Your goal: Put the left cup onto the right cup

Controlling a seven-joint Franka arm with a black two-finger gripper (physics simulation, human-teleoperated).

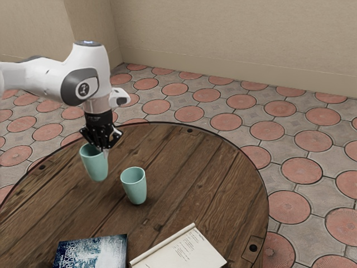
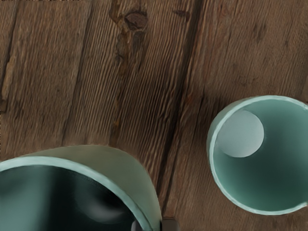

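Note:
Two teal cups stand open side up over the round wooden table (image 1: pixel 195 167). The left cup (image 1: pixel 95 163) hangs under my gripper (image 1: pixel 102 147), which is shut on its rim wall on the side nearest the other cup. I cannot tell whether its base touches the wood. The right cup (image 1: pixel 134 185) stands upright a short gap away toward the exterior view's right. In the wrist view the left cup (image 2: pixel 72 187) looms large right under my hand, and the right cup (image 2: pixel 262 154) sits beside it with its pale inner bottom showing.
A blue book (image 1: pixel 92 251) and a white open booklet (image 1: pixel 181 248) lie near the table's front edge. The table's rim curves round at the right, with a tiled floor (image 1: pixel 290 128) beyond it.

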